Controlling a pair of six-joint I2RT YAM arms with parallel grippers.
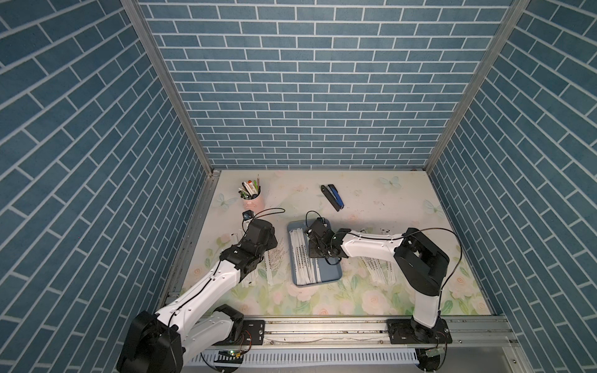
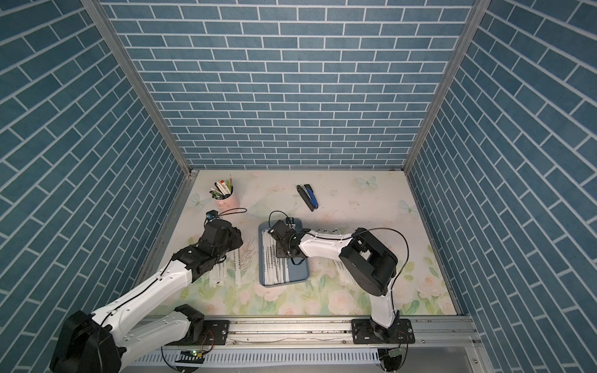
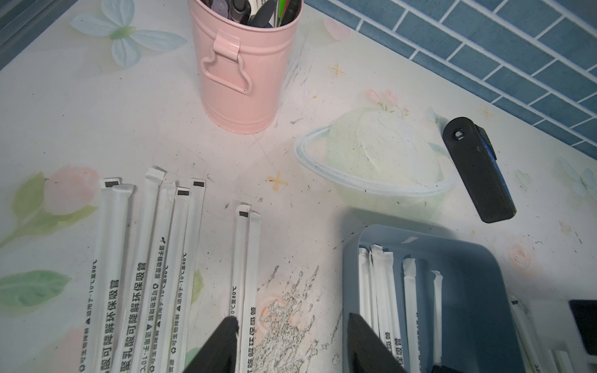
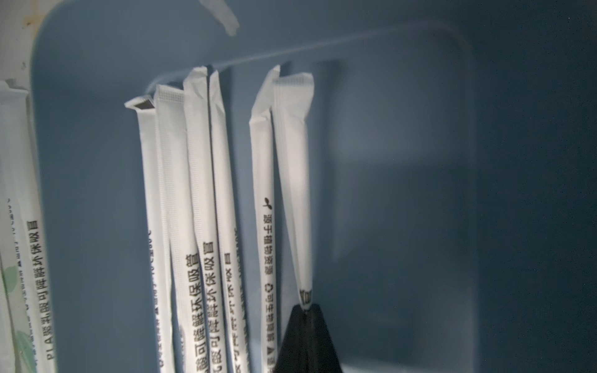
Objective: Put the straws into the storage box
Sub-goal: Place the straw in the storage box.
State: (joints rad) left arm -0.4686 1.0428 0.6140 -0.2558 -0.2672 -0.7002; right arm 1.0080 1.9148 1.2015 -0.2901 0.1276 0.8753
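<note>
my right tool [image 4: 306,318] is clenched on one straw [image 4: 292,181], pinching it near a printed end. the rest of that straw runs out over the floor of the box [image 4: 403,193]. i cannot tell whether it touches the floor. just beside it, five more straws [image 4: 193,193] lie lengthwise in the box, crowded toward one long wall.

my left tool [image 3: 292,319] is released, jaws apart with nothing between them, over bare bench [image 3: 290,155] between the box and a pair of straws [image 3: 245,258]. one finger [image 3: 223,342] overlaps that pair in the left wrist view. i cannot tell whether it touches them. beyond the pair, a loose row of straws [image 3: 142,258] lies on the bench, roughly parallel.

in both top views, another batch of straws [image 1: 378,268] [image 2: 347,271] lies on the bench under my right arm, on the box's other side. a pink cup [image 3: 242,80] of pens stands toward the back left, and a stapler [image 3: 478,174] lies behind the box, apart from it.
</note>
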